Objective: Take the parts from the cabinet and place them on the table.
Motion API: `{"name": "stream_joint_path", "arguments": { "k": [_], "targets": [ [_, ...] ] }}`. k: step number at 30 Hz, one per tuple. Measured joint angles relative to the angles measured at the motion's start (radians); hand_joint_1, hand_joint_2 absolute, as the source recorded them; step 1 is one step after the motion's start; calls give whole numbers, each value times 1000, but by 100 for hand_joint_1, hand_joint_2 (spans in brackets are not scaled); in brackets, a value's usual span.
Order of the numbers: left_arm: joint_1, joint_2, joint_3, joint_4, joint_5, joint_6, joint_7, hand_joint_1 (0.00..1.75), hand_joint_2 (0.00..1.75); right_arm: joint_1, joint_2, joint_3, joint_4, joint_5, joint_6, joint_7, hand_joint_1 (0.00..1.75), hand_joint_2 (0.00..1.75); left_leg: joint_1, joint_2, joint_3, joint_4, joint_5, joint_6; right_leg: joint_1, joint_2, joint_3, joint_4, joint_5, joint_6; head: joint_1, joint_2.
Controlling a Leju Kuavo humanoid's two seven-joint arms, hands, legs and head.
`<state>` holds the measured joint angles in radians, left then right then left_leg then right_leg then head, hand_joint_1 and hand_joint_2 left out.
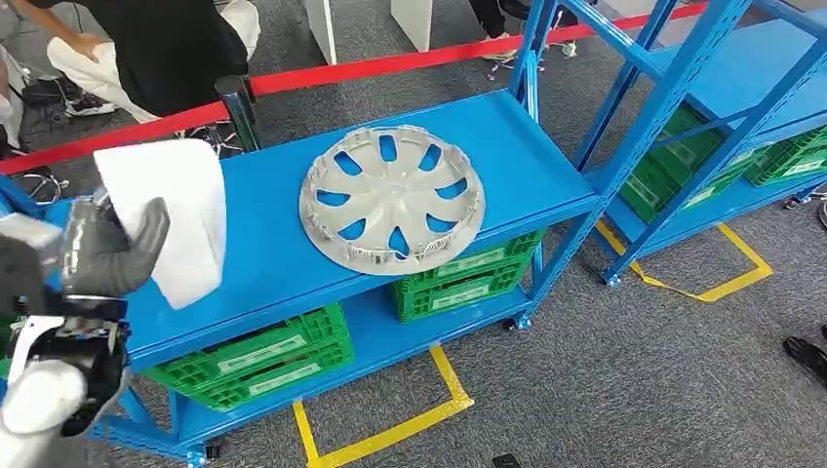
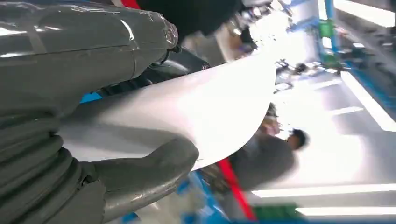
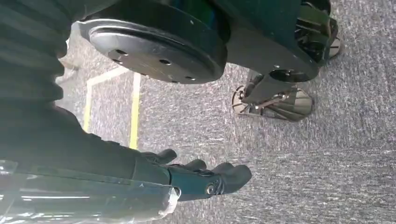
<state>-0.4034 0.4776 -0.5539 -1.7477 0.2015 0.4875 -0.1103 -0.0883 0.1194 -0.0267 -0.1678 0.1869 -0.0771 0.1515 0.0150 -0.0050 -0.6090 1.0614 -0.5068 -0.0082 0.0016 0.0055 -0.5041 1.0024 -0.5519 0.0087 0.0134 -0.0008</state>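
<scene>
White sheet [image 1: 176, 214] upright in left hand [image 1: 112, 249]

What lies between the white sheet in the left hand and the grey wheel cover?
Only bare blue shelf top separates the white sheet and grey wheel cover, per head view.

One round silver-grey plastic wheel cover [image 1: 392, 199] with teardrop openings lies on the top blue shelf [image 1: 507, 146]. One white curved sheet-like part [image 1: 176, 214] is in view. Blue metal shelving units: two, the near one [image 1: 546, 210] and a second [image 1: 727, 122] off to its side. Green slatted plastic crates on the near unit's lower shelf: two stacks, one [image 1: 263, 361] toward the left and one [image 1: 468, 278] toward the right; more green crates [image 1: 683, 175] sit in the second unit, their number unclear. One red barrier strip [image 1: 322, 73] runs behind. Yellow taped floor outlines: two, one [image 1: 390, 429] near and one [image 1: 727, 263] farther. Robot hands: two, the left hand [image 1: 107, 253] and the right hand [image 3: 205, 179].
</scene>
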Motion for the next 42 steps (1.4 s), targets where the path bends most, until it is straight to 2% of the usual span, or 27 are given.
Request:
{"name": "stream_joint_path", "arguments": {
  "k": [2, 7, 16, 22, 29, 30, 32, 33, 34, 35, 37, 38, 39, 40, 41, 42],
  "targets": [
    [18, -11, 15, -61, 27, -3, -22, 175, 175, 0, 0, 2, 0, -2, -2, 1, 0, 175, 0, 1, 0, 0, 0, 0, 0, 0, 0, 0, 0, 0, 1, 0],
    [41, -24, 41, -159, 40, -8, -27, 175, 175, 0, 0, 8, 0, -8, -3, 3, 0, 175, 0, 1, 0, 0, 0, 0, 0, 0, 0, 0, 0, 0, 0, 0],
    [58, -32, 66, -238, 48, -8, -28, 175, 175, 0, 0, 8, 0, -8, -3, 3, 0, 175, 0, 2, 1, 0, 0, 0, 0, 0, 0, 0, 0, 0, -1, 0],
    [94, -44, 81, -304, 132, -34, -128, 175, 175, 1, 0, 8, 0, -26, -10, 7, 0, 175, 0, 4, 0, 0, -1, 1, 0, 0, 0, 0, 0, 0, -1, 0],
    [156, -58, 81, -421, 120, -29, -162, 175, 175, 1, 0, 8, 0, -52, -21, 6, 0, 175, 0, 5, 1, 0, -2, 2, 0, 0, -1, -1, -1, 1, 0, 0],
    [164, -59, 81, -431, 118, -29, -162, 175, 175, 1, 0, 8, 0, -55, -23, 4, 0, 175, -7, 4, 1, 3, -7, 11, -4, 0, 1, -8, 2, 15, 0, 0],
    [186, -62, 80, -449, 108, -29, -162, 175, 175, 1, 0, 8, 0, -66, -26, 1, 0, 175, -9, 5, 2, 1, -1, 18, -7, 1, 4, -10, 8, 26, -6, 0],
    [198, -63, 78, -454, 96, -28, -162, 175, 175, 0, 0, 8, 0, -71, -24, 0, 0, 175, -6, 6, 5, -11, 6, 23, -6, 2, 4, -10, 8, 28, -5, 0],
    [210, -65, 76, -458, 86, -27, -160, 175, 175, 1, 0, 8, 0, -72, -24, -1, 0, 175, -2, 10, 10, -23, 14, 27, -9, 0, 2, 0, -8, 29, -3, 0],
    [222, -67, 75, -462, 76, -26, -158, 175, 175, 1, 0, 8, 0, -71, -24, 0, 0, 175, -2, 11, 11, -29, 17, 30, -8, -1, -10, 28, -37, 31, 1, 0],
    [252, -69, 74, -473, 43, -20, -144, 175, 175, 0, 0, 9, 0, -65, -25, 19, 0, 175, -4, 15, 9, -29, 18, 32, -10, -1, -69, 173, -122, 35, 9, 0],
    [267, -70, 73, -478, 24, -16, -130, 175, 175, 0, -2, 9, 0, -64, -27, 32, 0, 175, -4, 17, 8, -29, 18, 32, -11, -1, -98, 246, -152, 37, 6, 0],
    [276, -71, 71, -479, 11, -15, -121, 175, 175, 2, -3, 10, 0, -64, -29, 41, 0, 175, -5, 17, 8, -29, 19, 31, -11, -1, -112, 282, -154, 37, 6, 0],
    [285, -71, 68, -481, 0, -12, -112, 175, 175, 3, -5, 11, 0, -67, -29, 43, 0, 175, -5, 16, 7, -29, 20, 29, -11, -1, -105, 271, -129, 36, 8, 0],
    [295, -72, 67, -487, -9, -9, -106, 175, 175, 1, -9, 12, 0, -71, -30, 44, 0, 175, -5, 16, 7, -28, 22, 26, -11, -2, -82, 221, -89, 34, 9, 0],
    [303, -72, 67, -494, -18, -9, -102, 175, 175, 1, -14, 14, 0, -72, -33, 44, 0, 175, -5, 14, 8, -28, 23, 24, -11, -2, -41, 137, -39, 30, 8, 0]
  ]
}}
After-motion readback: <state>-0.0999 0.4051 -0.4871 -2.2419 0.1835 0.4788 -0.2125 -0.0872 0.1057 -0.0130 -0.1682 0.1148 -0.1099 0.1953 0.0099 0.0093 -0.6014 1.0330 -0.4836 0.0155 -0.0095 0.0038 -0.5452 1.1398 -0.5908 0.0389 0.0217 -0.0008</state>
